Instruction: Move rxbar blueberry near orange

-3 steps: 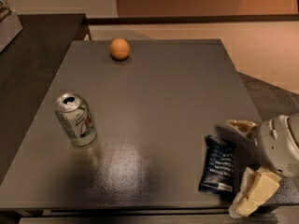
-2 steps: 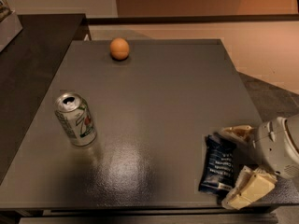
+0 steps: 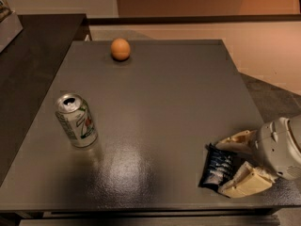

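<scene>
The rxbar blueberry (image 3: 216,167), a flat dark navy wrapper with white text, lies near the front right corner of the grey table (image 3: 164,102). My gripper (image 3: 231,166) comes in from the right, its two cream fingers open, one on the bar's far side and one on its near side. The near finger (image 3: 244,181) overlaps the bar's right end. The orange (image 3: 120,49) sits at the table's far edge, left of centre, far from the bar.
A silver soda can (image 3: 76,120) stands upright at the left middle of the table. A dark counter (image 3: 28,65) adjoins the table on the left. The floor drops off to the right and behind.
My gripper has moved left over the bar, and its fingers have drawn closer around the bar's right end. The bar has been squeezed between them; the can and orange have not moved.
</scene>
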